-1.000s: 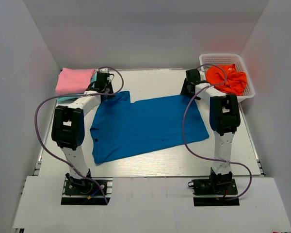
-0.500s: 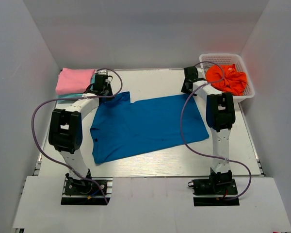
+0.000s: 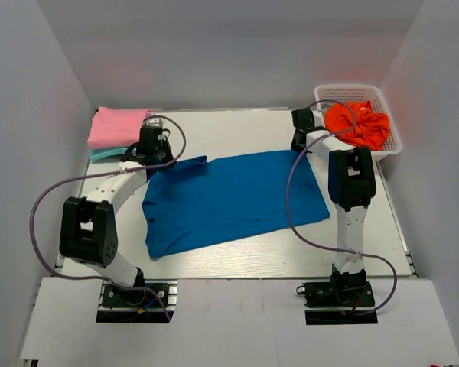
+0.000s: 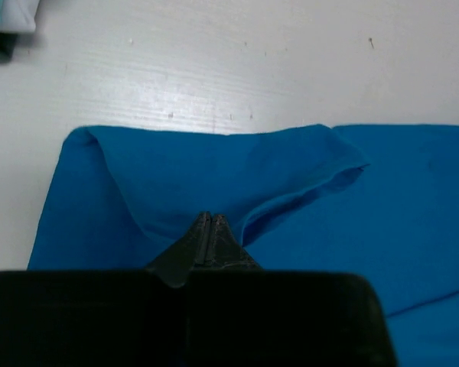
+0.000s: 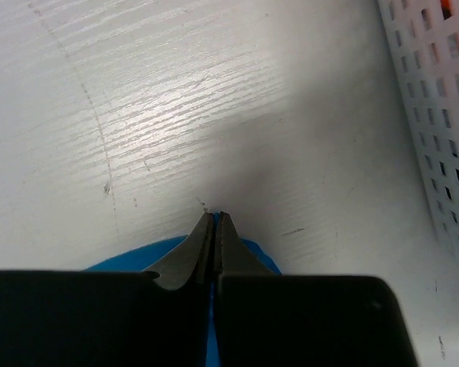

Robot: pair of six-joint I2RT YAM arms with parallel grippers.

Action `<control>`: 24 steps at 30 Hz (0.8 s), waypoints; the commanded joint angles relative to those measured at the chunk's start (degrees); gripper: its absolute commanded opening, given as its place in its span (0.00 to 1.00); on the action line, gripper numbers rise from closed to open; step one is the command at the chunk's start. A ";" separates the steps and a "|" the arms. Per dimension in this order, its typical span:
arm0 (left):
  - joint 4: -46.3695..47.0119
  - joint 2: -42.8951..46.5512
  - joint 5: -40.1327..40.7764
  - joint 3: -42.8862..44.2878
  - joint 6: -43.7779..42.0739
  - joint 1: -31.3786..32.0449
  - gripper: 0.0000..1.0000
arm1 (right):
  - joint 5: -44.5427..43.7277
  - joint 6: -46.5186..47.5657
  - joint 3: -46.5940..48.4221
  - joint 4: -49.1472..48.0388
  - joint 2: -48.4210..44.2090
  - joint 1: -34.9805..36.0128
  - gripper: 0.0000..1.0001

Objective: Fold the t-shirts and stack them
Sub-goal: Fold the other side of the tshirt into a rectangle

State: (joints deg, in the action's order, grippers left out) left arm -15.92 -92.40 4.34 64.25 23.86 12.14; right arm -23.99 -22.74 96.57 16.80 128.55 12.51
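blue shirt gripped at both far corners, fold not yet made

i have my left gripper (image 4: 210, 219) pinched tight on the far left part of the blue t-shirt (image 3: 229, 199), at the sleeve, where the cloth rises into a small peak between my closed jaws. my right gripper (image 5: 216, 217) is closed too, with a sliver of blue cloth caught at its tips on the shirt's far right corner, close to the white basket (image 3: 392, 144). the shirt itself lies mostly flat in the middle of the table (image 3: 237, 126), with its far left part lifted and folding over in a flap by my left gripper.

done so far, as i judge it: a pink t-shirt (image 3: 116, 126) sits folded at the far left corner on top of a pale teal t-shirt (image 3: 102, 154), so a stack is begun. left to do: fold the blue one and stack it, then the crumpled orange-red t-shirt (image 3: 357, 122) waiting in the basket. roughly halfway, i reckon.
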 commanded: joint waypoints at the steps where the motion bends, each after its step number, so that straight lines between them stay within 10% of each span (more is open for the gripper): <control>1: -1.92 8.70 -1.88 -4.02 2.60 0.08 0.00 | 0.95 1.21 -3.30 -0.70 -7.41 0.32 0.00; 24: -14.74 46.51 -17.87 -37.00 16.13 0.60 0.00 | -1.14 -2.48 -25.90 -5.38 -25.80 -0.03 0.00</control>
State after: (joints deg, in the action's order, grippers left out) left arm -27.14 -48.82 -10.50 28.45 38.09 12.51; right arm -23.35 -23.75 71.81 11.97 106.08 12.78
